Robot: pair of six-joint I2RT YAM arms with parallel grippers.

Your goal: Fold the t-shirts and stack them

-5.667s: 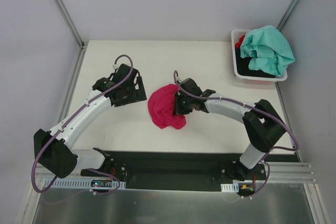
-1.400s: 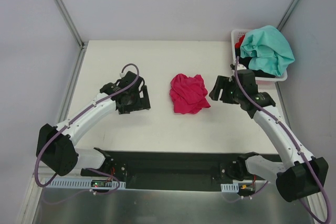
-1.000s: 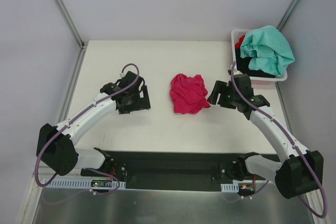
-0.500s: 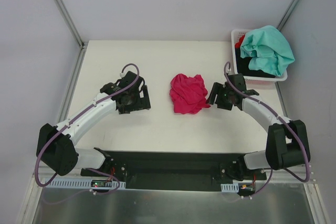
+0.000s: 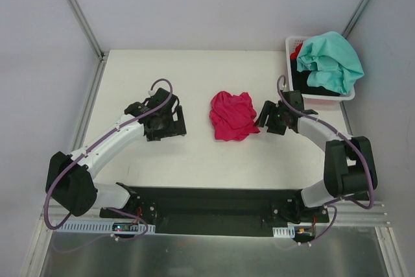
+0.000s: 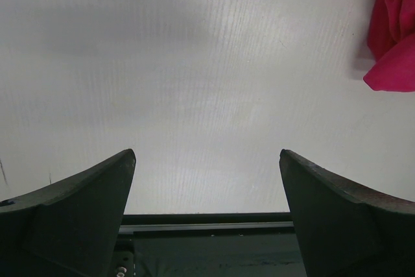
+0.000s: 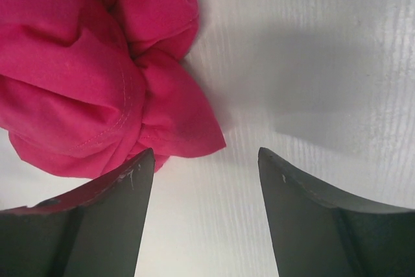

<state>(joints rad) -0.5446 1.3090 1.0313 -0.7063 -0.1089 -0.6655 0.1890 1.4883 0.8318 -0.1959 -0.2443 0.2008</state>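
A crumpled magenta-pink t-shirt [image 5: 232, 116] lies bunched in the middle of the white table [image 5: 194, 76]. My right gripper [image 5: 264, 119] sits low just off its right edge, open, with a corner of the pink cloth [image 7: 97, 76] showing between its fingertips. My left gripper [image 5: 170, 121] is open over bare table to the left of the shirt; the pink t-shirt [image 6: 394, 30] shows at the right edge of the left wrist view. A teal-mint t-shirt [image 5: 329, 61] drapes over the basket, with black [image 5: 305, 82] and red [image 5: 296, 50] cloth under it.
A white plastic basket [image 5: 290, 77] stands at the back right corner of the table. Grey walls with metal frame posts [image 5: 78, 11] close in the back and sides. The dark base rail [image 5: 214, 209] runs along the near edge.
The right gripper has moved right from over the pink shirt to its right edge and its jaws have opened. The shirt has moved right and back, and the left arm has barely moved.
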